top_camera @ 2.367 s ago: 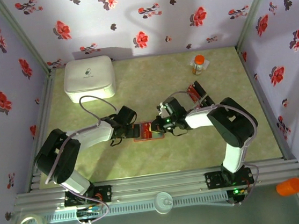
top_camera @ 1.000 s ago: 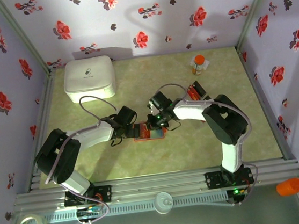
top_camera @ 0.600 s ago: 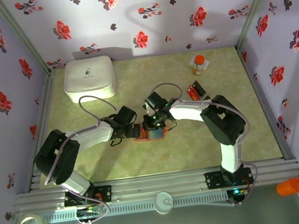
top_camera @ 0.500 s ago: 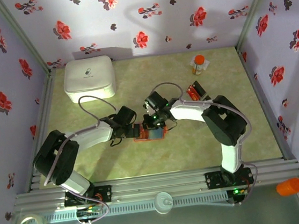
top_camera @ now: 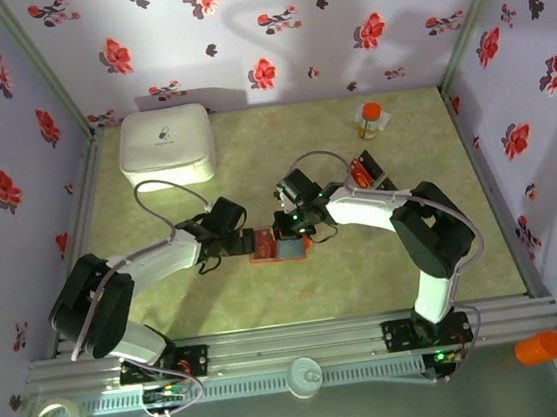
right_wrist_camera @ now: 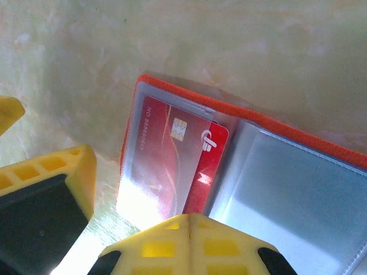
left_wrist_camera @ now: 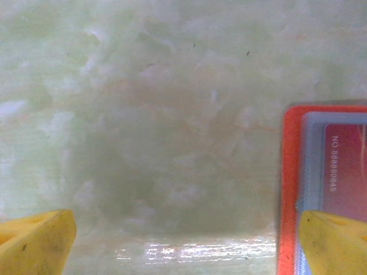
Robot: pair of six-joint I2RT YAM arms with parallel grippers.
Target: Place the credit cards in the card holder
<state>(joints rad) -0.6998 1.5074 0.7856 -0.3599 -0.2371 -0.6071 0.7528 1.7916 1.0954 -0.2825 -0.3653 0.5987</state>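
Here the left pincer (left_wrist_camera: 183, 240) gapes wide at the card holder (left_wrist_camera: 289, 172), right pincer (right_wrist_camera: 189, 238) closed.

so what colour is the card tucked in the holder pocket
Glossy red card with a chip and white logo; clearest in the right wrist view.

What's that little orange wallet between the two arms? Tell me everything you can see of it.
The card holder lies open and flat on the green table, between the two arms. Its outer edge is orange-red; inside are two clear plastic pockets over blue-grey. One pocket holds a red card with a chip; the other looks empty. The shut right end effector hovers at its fold; whether it touches is unclear. One finger of the open left end effector overlaps its corner.
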